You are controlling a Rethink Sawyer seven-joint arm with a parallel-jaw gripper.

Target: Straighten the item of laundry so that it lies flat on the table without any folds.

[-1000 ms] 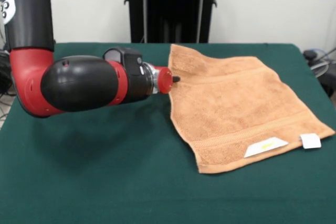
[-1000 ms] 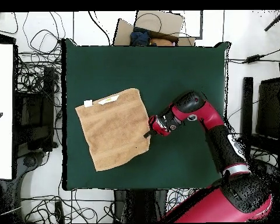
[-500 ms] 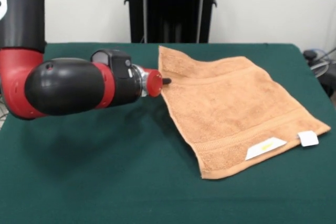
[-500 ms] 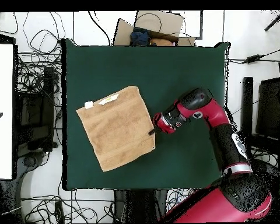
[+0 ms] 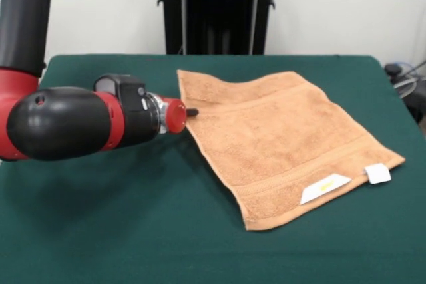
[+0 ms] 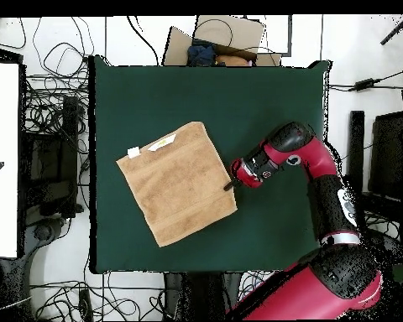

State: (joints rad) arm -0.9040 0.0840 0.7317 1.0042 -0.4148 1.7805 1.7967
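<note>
Towel (image 5: 279, 141) looks nearly flat and unfolded on the green surface (image 5: 100, 231), toward one long edge, gripper (image 5: 191, 112) at its edge, can't tell fingers' state; only slight ripples left.

The orange-tan terry towel (image 5: 279, 134) lies spread nearly flat on the green desk (image 5: 120, 231), turned askew, its white tag (image 5: 378, 173) at the near right corner.
</note>
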